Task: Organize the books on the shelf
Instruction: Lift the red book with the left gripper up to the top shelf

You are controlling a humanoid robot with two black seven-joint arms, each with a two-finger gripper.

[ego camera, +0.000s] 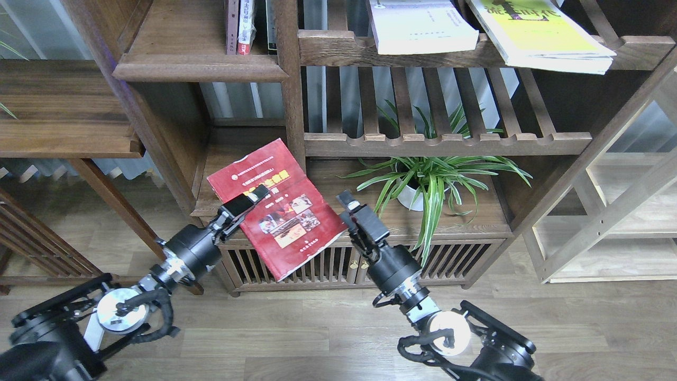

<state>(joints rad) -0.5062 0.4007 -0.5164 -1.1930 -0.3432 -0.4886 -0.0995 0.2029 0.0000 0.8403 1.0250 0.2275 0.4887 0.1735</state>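
**Red book held by your left tool before the bookcase**

Your left tool [247, 200] is clamped on the left edge of the dark red book [276, 209], one finger lying across its cover. The book is tilted, cover up, in front of the lower left compartment of the walnut bookcase [290, 100]; whether its far corner touches the board there cannot be told. Your right tool [350, 203] stands just beside the book's right edge, apart from it and holding nothing; its fingers are parted, but you cannot tell how far.

The solid shelf [198, 66] at upper left holds a few upright books [240, 26] against the central post. The upper slatted rack [365, 50] to the right carries the white book [420, 26] and the yellow-green book [539, 34], both lying flat and overhanging the front rail. Below a second slatted rack [447, 143], the lower right compartment contains a potted plant [431, 180] in a white pot. A pale shelving unit [608, 222] stands at far right.
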